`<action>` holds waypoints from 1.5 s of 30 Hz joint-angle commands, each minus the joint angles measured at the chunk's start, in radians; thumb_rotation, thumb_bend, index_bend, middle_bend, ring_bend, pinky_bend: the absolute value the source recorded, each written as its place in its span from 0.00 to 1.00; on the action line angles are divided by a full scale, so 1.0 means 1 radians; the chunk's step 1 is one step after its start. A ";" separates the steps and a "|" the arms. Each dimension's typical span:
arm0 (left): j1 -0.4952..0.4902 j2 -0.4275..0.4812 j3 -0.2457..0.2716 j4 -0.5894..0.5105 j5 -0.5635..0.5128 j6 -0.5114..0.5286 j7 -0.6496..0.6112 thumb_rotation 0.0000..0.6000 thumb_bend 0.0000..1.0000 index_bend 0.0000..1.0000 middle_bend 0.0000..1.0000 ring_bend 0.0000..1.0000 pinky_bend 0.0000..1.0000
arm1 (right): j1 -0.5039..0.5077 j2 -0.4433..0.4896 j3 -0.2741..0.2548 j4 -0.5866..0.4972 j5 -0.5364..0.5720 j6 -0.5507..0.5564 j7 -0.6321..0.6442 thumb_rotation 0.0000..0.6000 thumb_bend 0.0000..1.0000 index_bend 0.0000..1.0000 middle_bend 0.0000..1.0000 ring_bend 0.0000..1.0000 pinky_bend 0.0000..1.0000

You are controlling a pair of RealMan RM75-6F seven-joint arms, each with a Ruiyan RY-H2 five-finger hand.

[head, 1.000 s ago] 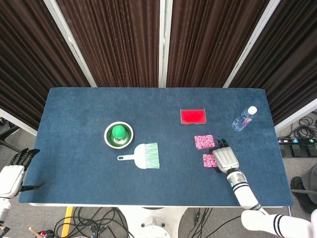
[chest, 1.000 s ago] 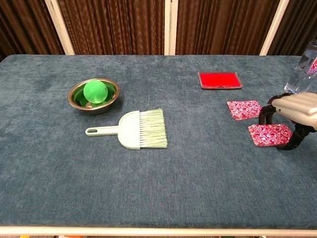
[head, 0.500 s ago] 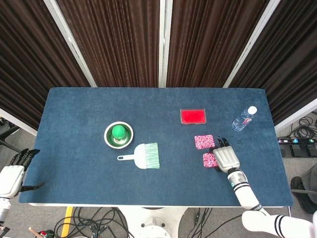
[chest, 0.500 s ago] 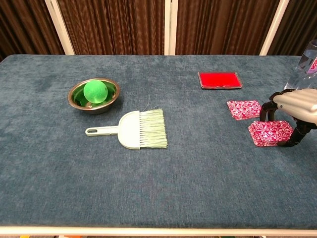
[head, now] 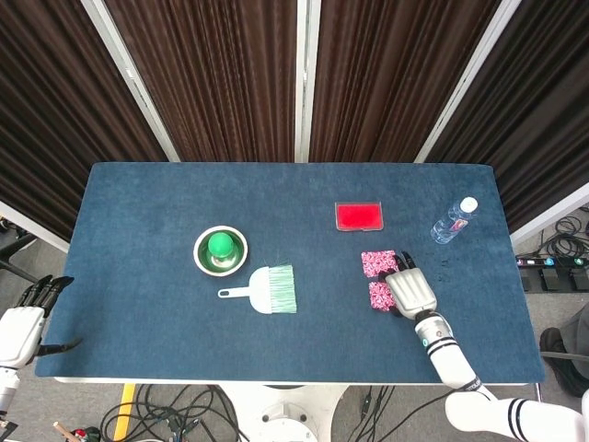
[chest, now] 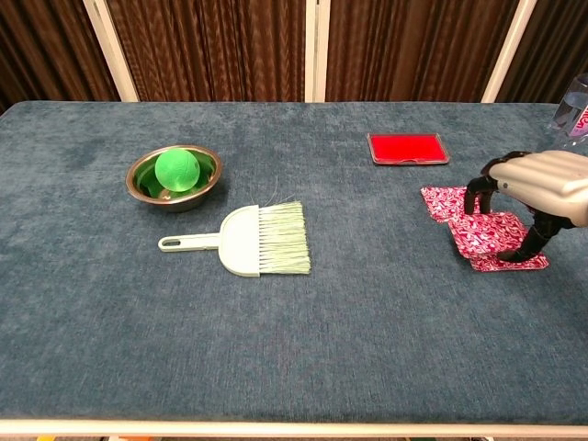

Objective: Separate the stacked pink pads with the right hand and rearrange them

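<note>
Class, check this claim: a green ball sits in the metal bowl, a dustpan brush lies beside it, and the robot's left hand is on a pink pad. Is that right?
One detail is wrong. The hand on the pink pad is the right hand, as the chest view shows; the left hand hangs off the table's edge in the head view. The green ball does sit in the metal bowl, with the brush beside it.

The blue carpeted tabletop (head: 147,203) carries a steel bowl (head: 221,250), green-bristled hand brush (head: 271,289), red rectangular tray (head: 359,216), clear plastic bottle (head: 454,221) and patterned pink pads (head: 378,264).
</note>
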 commanded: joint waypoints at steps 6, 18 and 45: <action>0.000 0.003 -0.002 -0.003 -0.003 0.002 -0.002 1.00 0.00 0.11 0.09 0.01 0.12 | 0.054 -0.055 0.027 0.004 0.024 -0.034 -0.050 1.00 0.15 0.42 0.40 0.08 0.00; 0.005 0.005 -0.002 0.014 -0.009 0.001 -0.027 1.00 0.00 0.11 0.09 0.01 0.12 | 0.120 -0.162 0.045 0.080 0.086 -0.077 -0.091 1.00 0.14 0.42 0.41 0.08 0.00; 0.005 0.001 -0.001 0.022 -0.003 0.002 -0.031 1.00 0.00 0.11 0.09 0.01 0.12 | 0.066 -0.025 0.046 -0.044 -0.065 0.084 0.043 1.00 0.06 0.19 0.25 0.02 0.00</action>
